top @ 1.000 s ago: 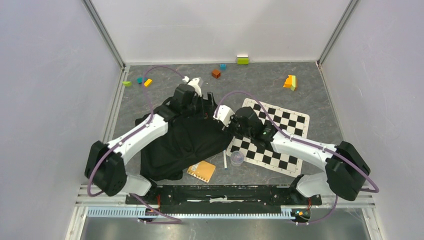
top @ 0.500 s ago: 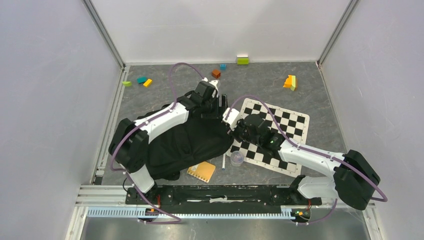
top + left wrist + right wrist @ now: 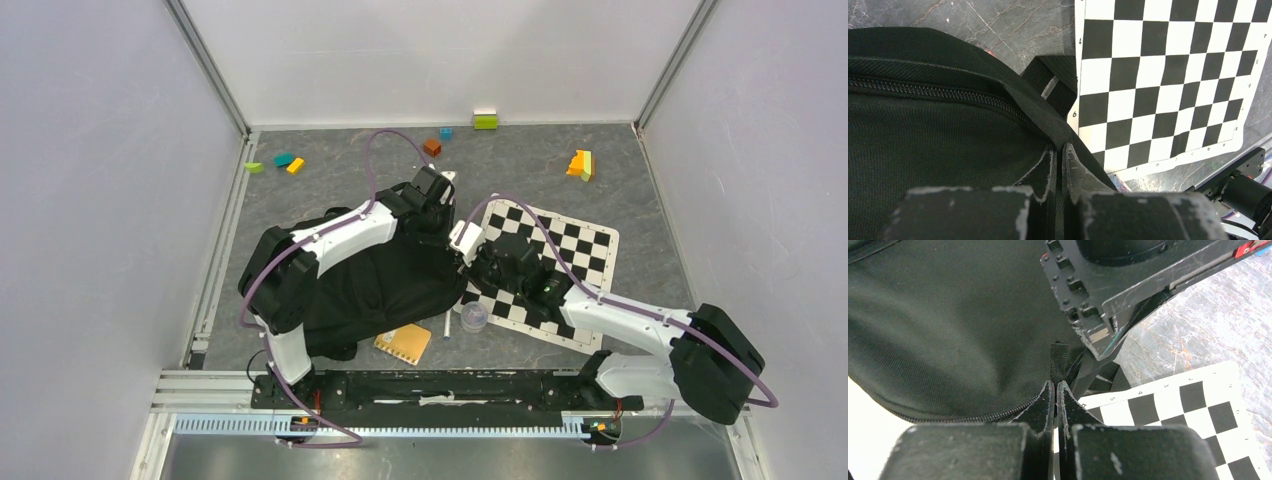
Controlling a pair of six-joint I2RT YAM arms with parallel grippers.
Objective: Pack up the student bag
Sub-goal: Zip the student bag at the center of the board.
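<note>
1. We see the student bag [image 3: 365,285] lying flat on the table [image 3: 600,180] in front of our left arm, its right corner touching the checkered board [image 3: 560,260]
2. Our left hand [image 3: 1059,150] has its fingers pressed together on the bag's seam, beside the zip
3. Our right hand [image 3: 1055,386] is pinched tight on a black fabric tab at the bag's edge, close to the left hand
4. An orange notebook [image 3: 403,343] and a clear cup [image 3: 474,317] sit just beside the bag's near edge
</note>
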